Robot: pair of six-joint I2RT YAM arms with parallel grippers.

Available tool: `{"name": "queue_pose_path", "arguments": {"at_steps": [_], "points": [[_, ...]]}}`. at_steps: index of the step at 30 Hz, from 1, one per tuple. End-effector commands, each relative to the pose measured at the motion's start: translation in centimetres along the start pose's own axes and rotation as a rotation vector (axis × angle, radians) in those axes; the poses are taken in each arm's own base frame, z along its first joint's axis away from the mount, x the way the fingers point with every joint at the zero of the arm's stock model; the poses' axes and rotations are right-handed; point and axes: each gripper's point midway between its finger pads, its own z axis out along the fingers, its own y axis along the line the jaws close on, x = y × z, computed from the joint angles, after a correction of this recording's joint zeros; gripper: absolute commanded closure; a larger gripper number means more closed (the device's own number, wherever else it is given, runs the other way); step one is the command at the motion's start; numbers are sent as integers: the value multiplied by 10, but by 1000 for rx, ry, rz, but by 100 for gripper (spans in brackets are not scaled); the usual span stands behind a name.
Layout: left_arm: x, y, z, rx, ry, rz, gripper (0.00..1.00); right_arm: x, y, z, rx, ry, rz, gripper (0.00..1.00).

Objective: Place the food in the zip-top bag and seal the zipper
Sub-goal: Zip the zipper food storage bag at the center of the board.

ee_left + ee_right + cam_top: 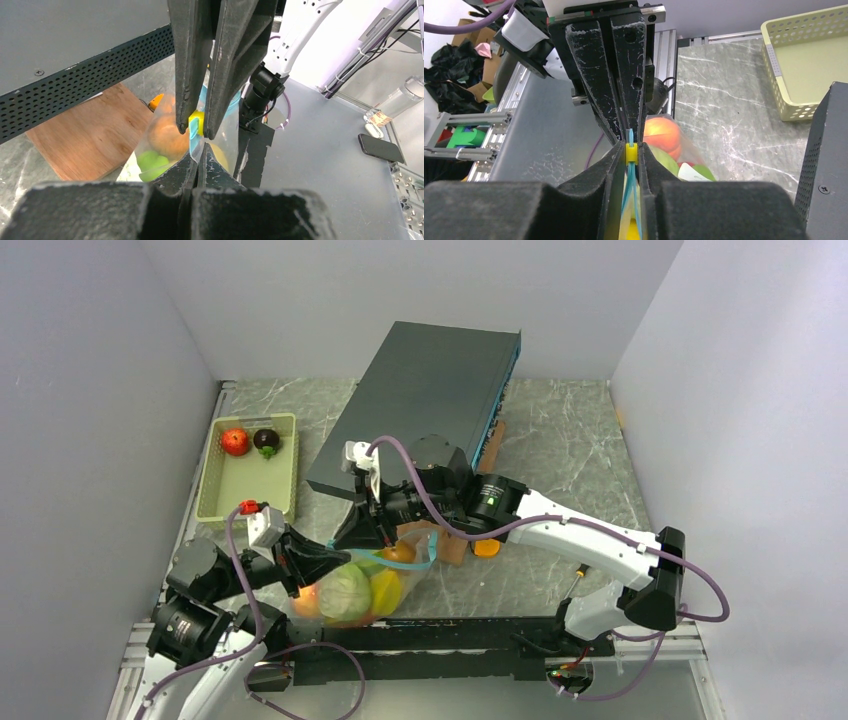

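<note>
**A:** Bag status?

**B:** Bag (365, 592) is held between the arms at the near desk (580, 440) edge. It is mostly filled: cabbage (345, 590), peach (661, 135) and yellow pieces are seen inside.

**A:** End effectors?

**B:** Left end effector (195, 164) is fully closed. The zipper (194, 136) end is pinched in it, so the mouth is anchored and kept taut. Right end effector (631, 161) is closed almost completely onto the yellow slider (630, 152), right against the left fingers. This is judged to be the start position for a sealing pull along the strip.

**A:** All food in?

**B:** No. An apple (235, 441) and a purple piece (266, 441) are seen in the basket (212, 502). An orange piece (487, 548) is seen on the desk by the right arm. If the bag is sealed now, those are left out.
</note>
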Motion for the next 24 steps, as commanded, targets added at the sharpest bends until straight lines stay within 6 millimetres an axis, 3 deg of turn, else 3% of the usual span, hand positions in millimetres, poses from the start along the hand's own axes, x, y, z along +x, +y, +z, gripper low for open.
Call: {"name": "queue_pose_path", "arguments": {"at_steps": [1,3,8,24], "points": [[-38,-20,-8,26,-110,92,100,-11,5,2,-32,-35,-26,79],[-38,-21,-8,27,-108,94,100,-11,7,2,-41,-36,-25,76],[-37,-20,-9,21,-110,94,100,-9,6,1,-39,-35,-25,100],[-50,3,-40,-269,-227,24,100,20,5,-25,-7,-20,-60,100]]}}
